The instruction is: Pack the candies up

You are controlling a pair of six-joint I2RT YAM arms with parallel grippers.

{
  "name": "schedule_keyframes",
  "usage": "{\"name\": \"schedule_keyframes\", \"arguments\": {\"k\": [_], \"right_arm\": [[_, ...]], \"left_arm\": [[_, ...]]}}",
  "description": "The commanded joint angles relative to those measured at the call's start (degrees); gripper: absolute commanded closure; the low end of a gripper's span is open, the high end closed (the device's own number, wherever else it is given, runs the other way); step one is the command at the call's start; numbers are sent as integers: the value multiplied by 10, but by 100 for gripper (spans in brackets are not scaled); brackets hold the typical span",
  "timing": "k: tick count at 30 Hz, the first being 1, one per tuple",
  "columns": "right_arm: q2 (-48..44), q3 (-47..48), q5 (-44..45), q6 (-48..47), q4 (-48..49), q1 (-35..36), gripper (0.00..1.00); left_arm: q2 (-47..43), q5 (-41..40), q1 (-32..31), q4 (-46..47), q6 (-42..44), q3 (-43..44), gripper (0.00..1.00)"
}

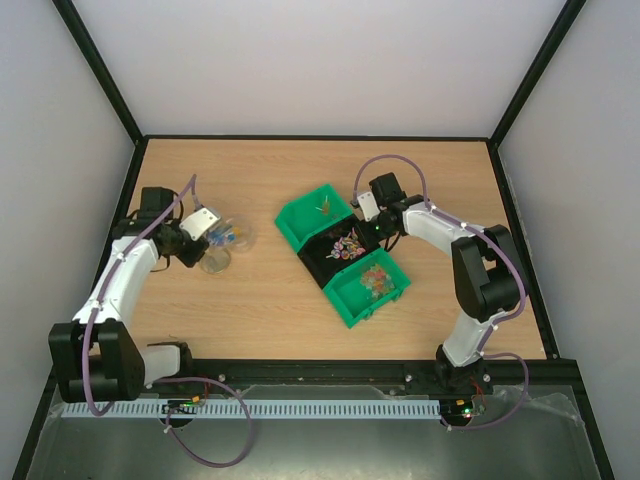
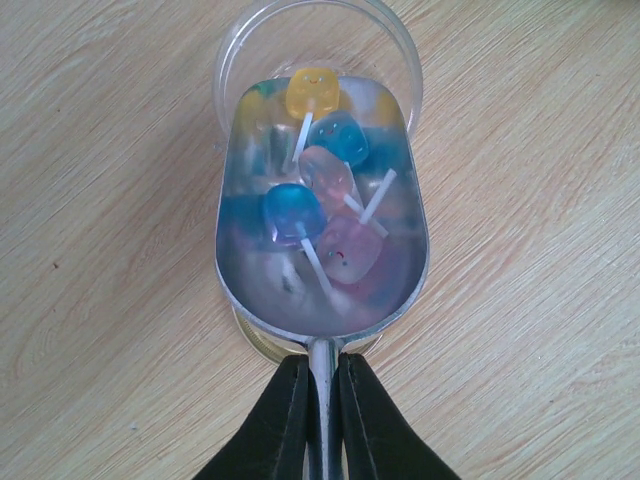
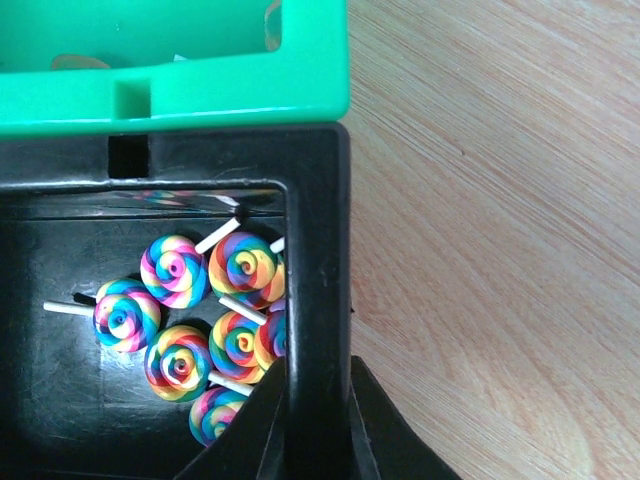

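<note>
The black bin (image 1: 322,262) sits between two green bins in a slanted row on the wooden table (image 1: 270,300). One green bin (image 3: 200,90) butts against its far side, and the other green bin (image 1: 350,305) lies against its near side. Swirled lollipops (image 3: 245,268), some of the candies, are heaped in the black bin's right-hand corner, their white sticks crossing. More candies (image 1: 374,277) in mixed colours lie in the green bin on the near side. A few small things lie in the far green bin, too small to tell what they are.

The right gripper (image 3: 316,375) straddles the black bin's right wall, one finger inside beside the lollipops and one outside, both pressed against the wall.

Well to the left of the black bin, the left gripper (image 2: 320,365) is clamped on the thin handle of a metal scoop (image 2: 270,290). The scoop carries yellow, blue and pink candies (image 2: 293,212) on short sticks. It covers most of a clear round cup (image 2: 400,60), whose rim shows past the scoop's far end.
</note>
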Motion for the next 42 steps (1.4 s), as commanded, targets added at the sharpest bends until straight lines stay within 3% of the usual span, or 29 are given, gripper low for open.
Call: {"name": "schedule_keyframes", "arguments": {"k": [1,6,13,22,33,39,42], "right_arm": [[6,18,-13,6,-8,2,87],[9,20,-16,4,-9,2,78],[12,25,-26,-1,-15,2,53],[9,23,-43,-8,-26,2,41],[10,33,-59,-11,-45,2,40],[21,43,-59,-5,-46,3,54],[25,49,-57,-5,-46,6,56]], "left_arm": [[6,-24,-8,-19,1,26,98],[21,-34,-16,-42,0,51,98],[26,-48,-22,-70,18,71,98],[25,-69,-25,-101,39,83,98],[15,-6,-39,-159,93,153,98],[115,17,-132,-173,17,261,98],[152,2,-192,-154,-18,289,98]]}}
